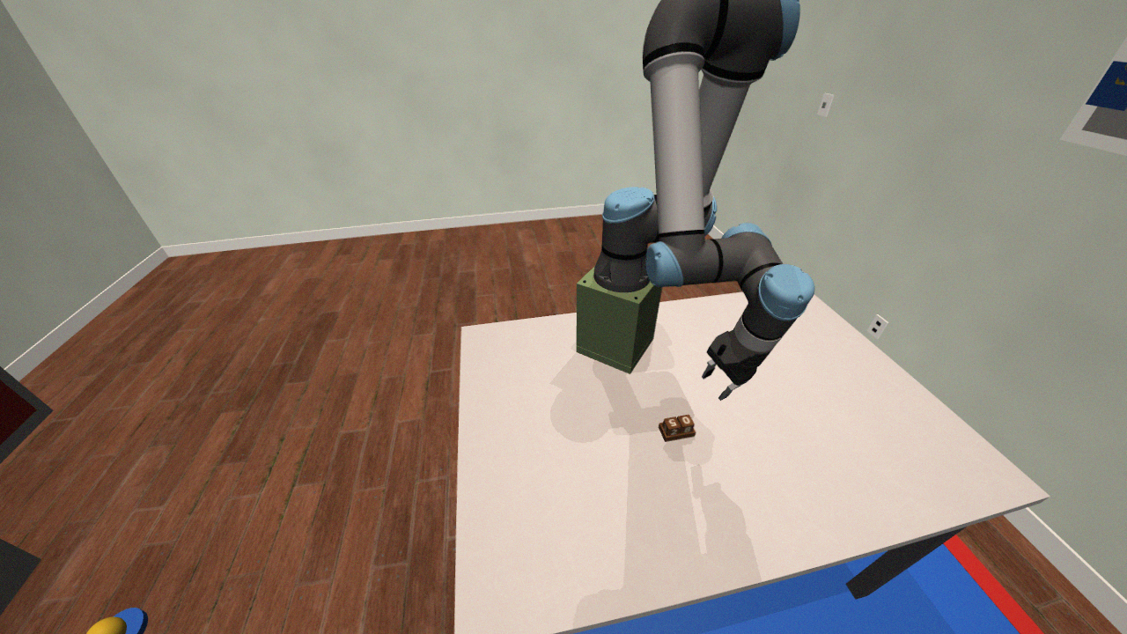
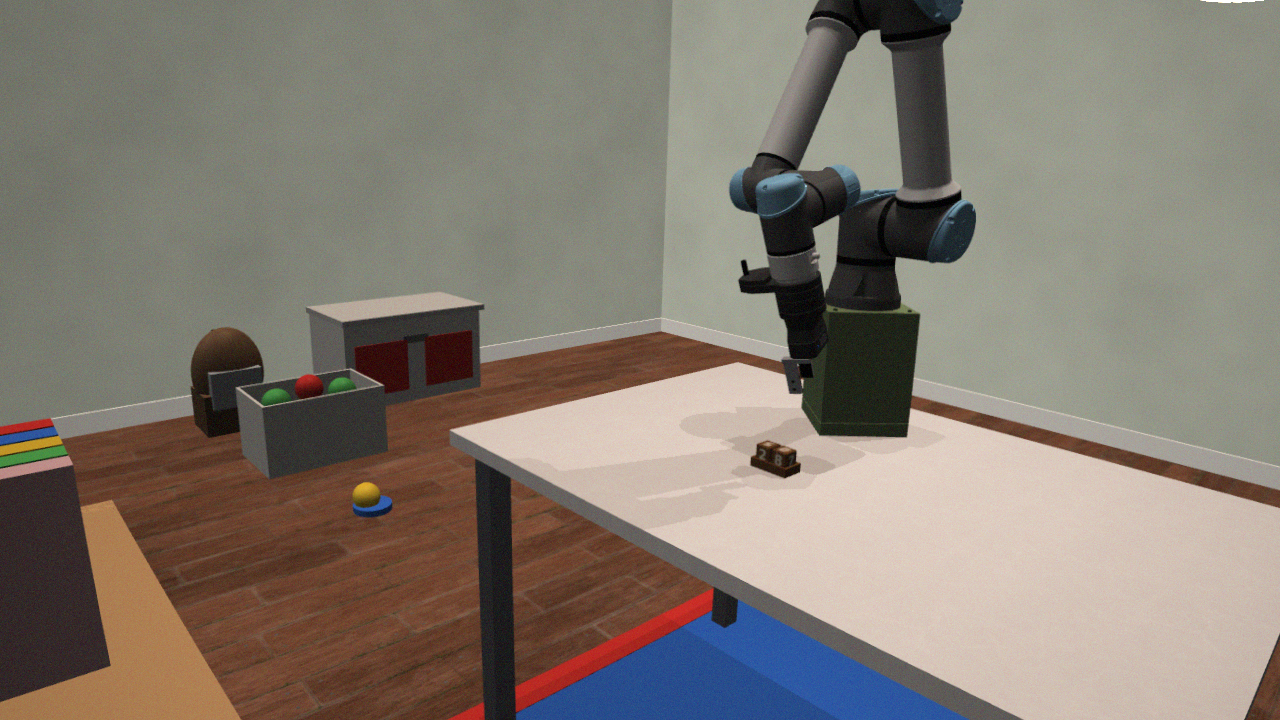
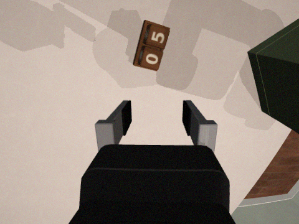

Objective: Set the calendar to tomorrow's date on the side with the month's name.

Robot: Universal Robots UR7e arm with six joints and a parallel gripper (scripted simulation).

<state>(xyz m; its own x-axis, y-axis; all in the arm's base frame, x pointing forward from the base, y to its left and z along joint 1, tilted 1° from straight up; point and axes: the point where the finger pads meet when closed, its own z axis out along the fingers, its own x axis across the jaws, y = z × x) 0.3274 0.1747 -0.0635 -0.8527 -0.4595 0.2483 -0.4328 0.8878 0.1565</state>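
Hand [image 3: 154, 117] released, empty, hovering above table [image 1: 866, 441] near calendar [image 1: 677, 428]; cubes untouched, nothing done yet, date change all left.

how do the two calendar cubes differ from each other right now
In the wrist view, the cube with 5 on top lies farther from the open gripper; the cube with 0 on top lies nearer. In the exterior view, the left cube's side face seems to read 2 and the right cube's 8, though small. Both are brown, equal in size, side by side in the tray, untouched.
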